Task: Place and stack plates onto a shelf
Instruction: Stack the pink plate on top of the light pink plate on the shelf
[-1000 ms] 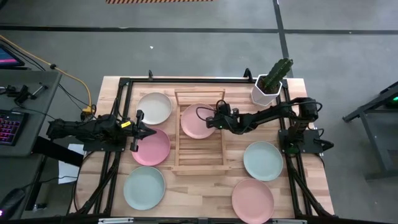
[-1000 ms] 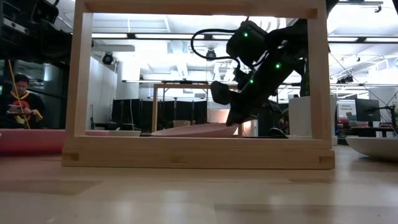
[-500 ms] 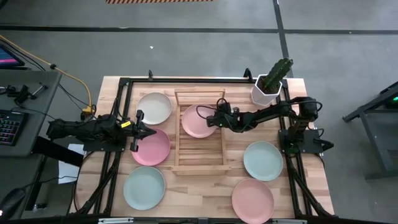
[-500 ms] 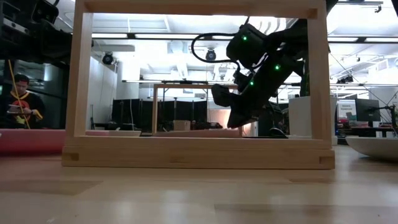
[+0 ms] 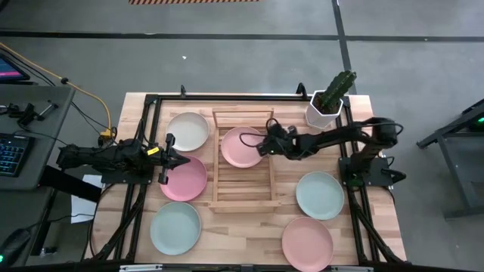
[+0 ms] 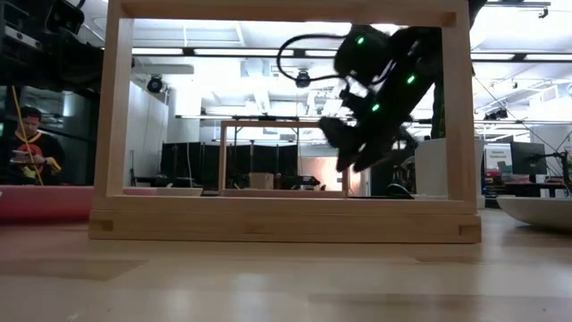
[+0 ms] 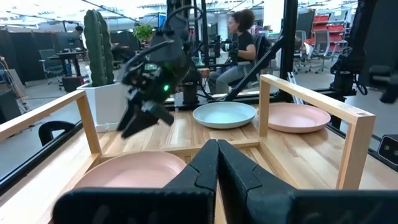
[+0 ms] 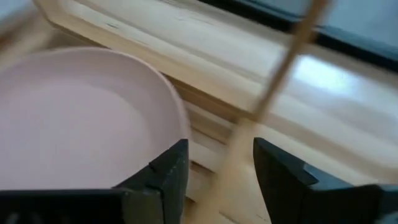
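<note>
The shelf (image 5: 243,159) lies flat on the tabletop (image 5: 249,234), its long axis running from the cactus end of the table toward the near edge, its slats running crosswise. A pink plate (image 5: 241,147) lies flat in the shelf's far half, the half nearer the white pot with the cactus (image 5: 330,102); its rim reaches to or slightly past the shelf's frame on the side away from the pot.

Just beside that plate's rim, on the pot's side of the shelf, hangs the right pincer (image 5: 266,143), its fingers spread and empty, clear of the plate. In the right wrist view its two dark fingers (image 8: 168,168) stand apart with only the slats between them and the plate (image 8: 81,118) off to one side. In the low view the right pincer (image 6: 353,156) is above the shelf's floor; the plate there is hidden behind the frame's lower rail.

On the far side of the shelf from the pot, the left pincer (image 5: 172,159) waits over a second pink plate (image 5: 184,178), its fingers pressed together on nothing. A cream plate (image 5: 187,131) lies just beyond it. A mint plate (image 5: 175,228) and, on the pot's side of the shelf, another mint plate (image 5: 320,195) and a third pink plate (image 5: 308,244) lie on the tabletop.
</note>
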You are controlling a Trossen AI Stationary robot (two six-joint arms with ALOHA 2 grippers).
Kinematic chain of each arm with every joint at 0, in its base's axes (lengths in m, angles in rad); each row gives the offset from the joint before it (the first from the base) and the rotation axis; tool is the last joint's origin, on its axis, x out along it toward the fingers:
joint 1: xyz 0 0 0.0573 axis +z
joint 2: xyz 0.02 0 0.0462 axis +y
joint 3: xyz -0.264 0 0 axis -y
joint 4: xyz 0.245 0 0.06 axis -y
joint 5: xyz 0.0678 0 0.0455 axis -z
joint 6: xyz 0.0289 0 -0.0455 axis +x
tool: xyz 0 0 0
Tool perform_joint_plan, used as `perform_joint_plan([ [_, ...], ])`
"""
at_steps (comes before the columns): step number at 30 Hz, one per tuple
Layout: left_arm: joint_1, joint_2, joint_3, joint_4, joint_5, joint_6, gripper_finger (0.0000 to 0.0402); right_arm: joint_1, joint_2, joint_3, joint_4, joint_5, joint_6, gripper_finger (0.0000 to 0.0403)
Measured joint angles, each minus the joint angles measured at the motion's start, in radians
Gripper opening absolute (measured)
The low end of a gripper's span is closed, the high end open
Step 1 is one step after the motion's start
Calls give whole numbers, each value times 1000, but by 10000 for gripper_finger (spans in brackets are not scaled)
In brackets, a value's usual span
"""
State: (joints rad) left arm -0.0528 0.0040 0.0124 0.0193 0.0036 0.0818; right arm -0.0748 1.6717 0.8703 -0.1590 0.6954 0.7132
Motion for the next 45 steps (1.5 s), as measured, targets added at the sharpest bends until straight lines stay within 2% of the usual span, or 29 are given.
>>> perform_joint_plan([
  [3,0,0,0,0,0,0,1,45,-83,-1,-218,60,50,163],
  [6,0,0,0,0,0,0,1,119,-165,-23,-420,147,185,161],
  [8,0,0,0,0,0,0,1,181,-218,-68,-493,196,285,161],
  [12,0,0,0,0,0,0,1,299,-335,-200,-492,238,430,161],
  [15,0,0,0,0,0,0,1,363,-416,-285,-390,240,454,161],
  [18,0,0,0,0,0,0,1,405,-482,-343,-170,240,301,161],
  [22,0,0,0,0,0,0,1,415,-526,-371,181,197,-50,161],
  [27,0,0,0,0,0,0,1,388,-528,-357,497,7,-460,161],
  [30,0,0,0,0,0,0,1,364,-528,-347,579,-79,-614,161],
  [34,0,0,0,2,0,0,1,334,-528,-332,598,-94,-694,161],
  [38,0,0,0,14,0,-7,1,313,-528,-329,595,-77,-671,161],
  [42,0,0,0,16,0,-93,1,308,-527,-329,594,-78,-624,161],
  [45,0,6,0,98,-28,-125,1,308,-527,-329,592,-78,-624,161],
])
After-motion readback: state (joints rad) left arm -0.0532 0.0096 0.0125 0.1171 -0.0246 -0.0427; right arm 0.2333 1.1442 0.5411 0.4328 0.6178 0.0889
